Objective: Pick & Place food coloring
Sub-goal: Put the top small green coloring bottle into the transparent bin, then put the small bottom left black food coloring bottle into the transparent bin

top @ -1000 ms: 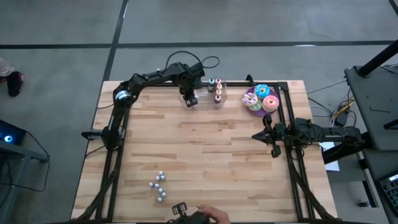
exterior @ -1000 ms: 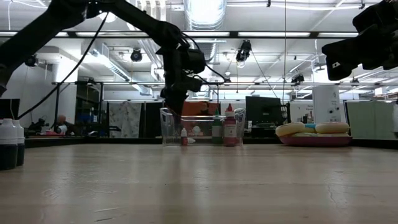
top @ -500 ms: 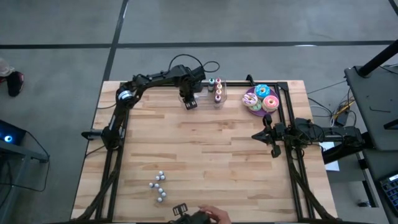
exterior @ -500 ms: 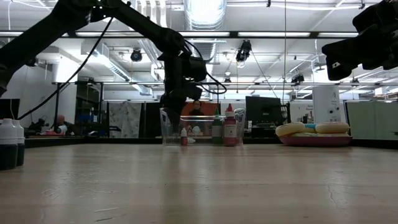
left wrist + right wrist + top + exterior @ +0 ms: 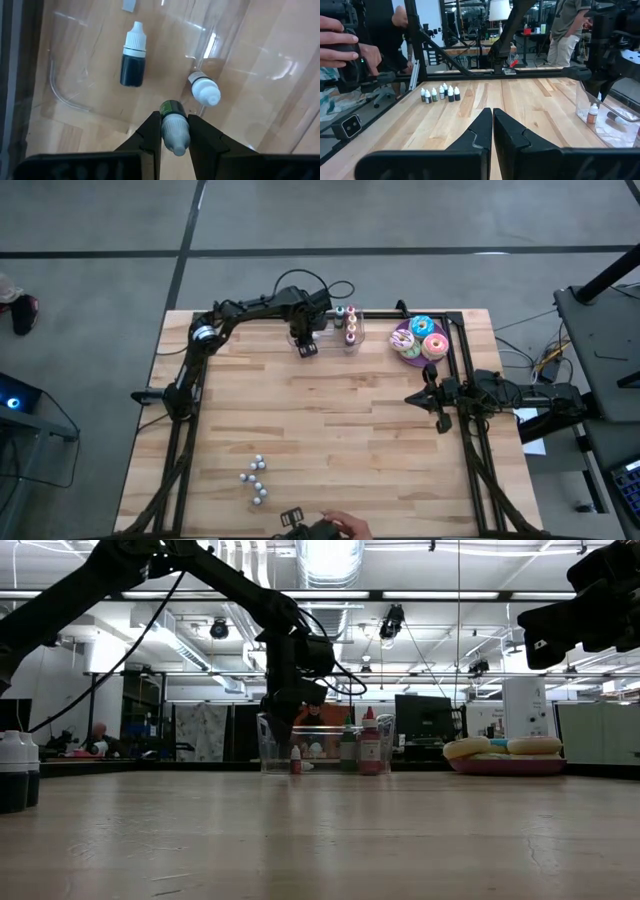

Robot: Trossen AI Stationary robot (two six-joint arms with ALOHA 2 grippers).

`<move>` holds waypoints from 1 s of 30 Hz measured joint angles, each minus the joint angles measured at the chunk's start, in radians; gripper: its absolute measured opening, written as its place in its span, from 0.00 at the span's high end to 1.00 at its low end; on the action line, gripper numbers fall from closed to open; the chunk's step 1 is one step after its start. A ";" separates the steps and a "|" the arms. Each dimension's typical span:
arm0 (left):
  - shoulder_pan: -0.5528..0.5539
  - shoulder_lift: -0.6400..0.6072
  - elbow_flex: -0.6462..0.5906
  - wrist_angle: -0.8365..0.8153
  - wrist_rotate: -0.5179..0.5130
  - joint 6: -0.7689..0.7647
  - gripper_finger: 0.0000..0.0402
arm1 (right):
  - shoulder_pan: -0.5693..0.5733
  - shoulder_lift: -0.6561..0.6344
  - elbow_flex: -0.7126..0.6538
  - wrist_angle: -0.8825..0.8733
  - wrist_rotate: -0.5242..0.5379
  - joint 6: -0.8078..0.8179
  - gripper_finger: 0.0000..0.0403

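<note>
Bottles (image 5: 256, 480), tiny with white caps, stand in a bunch on the wooden table (image 5: 330, 420), well apart from the clear box (image 5: 67, 100), at the near edge. We see a person's hand (image 5: 338, 525) by that edge too.

Off to one side of the box, the right gripper (image 5: 492, 112) waits with its fingers together.

At the box, the left gripper (image 5: 175, 120) reaches down inside and squeezes a little food coloring bottle (image 5: 176, 135). This bottle stands straight up and down, with its round white cap pointing up. Beside it on the see-through box floor, a dark bottle (image 5: 133, 60) lies flat and another one (image 5: 205, 92) stands near it. Taller bottles with bright caps (image 5: 351, 328) stand at the box's far side.
</note>
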 joint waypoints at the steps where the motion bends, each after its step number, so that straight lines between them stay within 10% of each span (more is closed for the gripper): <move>1: 0.000 0.000 0.000 0.000 0.000 0.000 0.87 | 0.000 0.000 0.000 0.000 0.000 0.000 0.98; 30: -0.001 -0.007 0.064 -0.037 0.022 -0.004 0.77 | 0.000 0.000 0.000 0.000 0.000 0.000 0.98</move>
